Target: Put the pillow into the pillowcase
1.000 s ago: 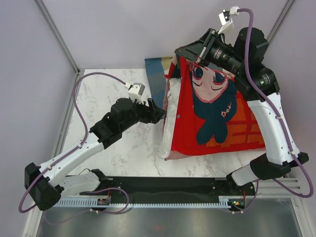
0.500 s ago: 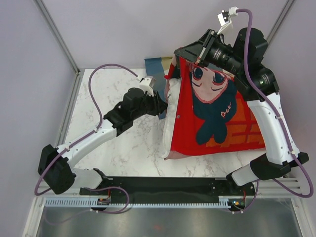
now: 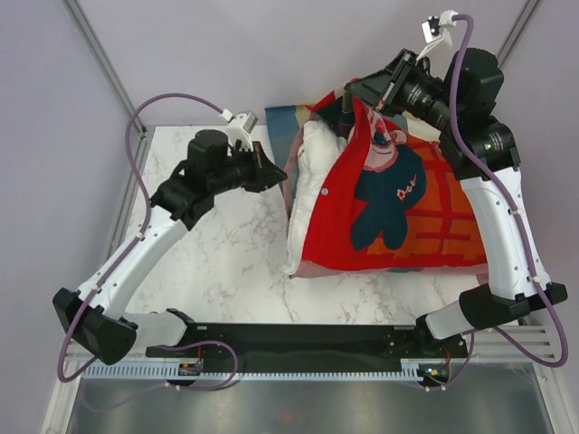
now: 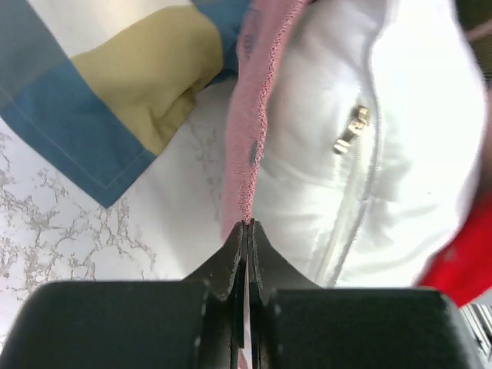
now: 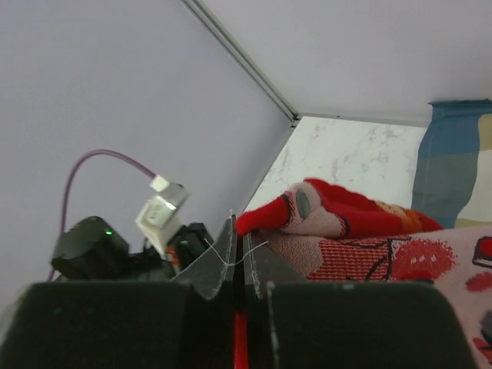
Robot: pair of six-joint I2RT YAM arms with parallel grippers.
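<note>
left gripper (image 4: 246, 224) pinched shut on the pillowcase (image 3: 398, 212) pink hem, just beside the pillow (image 3: 318, 185). right gripper (image 5: 238, 231) clamped on the red edge above the pillow. Pillow looks mostly inside, with its zipper end exposed; the case needs pulling over that end.

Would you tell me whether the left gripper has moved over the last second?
Yes. The left gripper has moved toward the far edge of the table and slightly leftward, while shut on the pink hem of the pillowcase.
</note>
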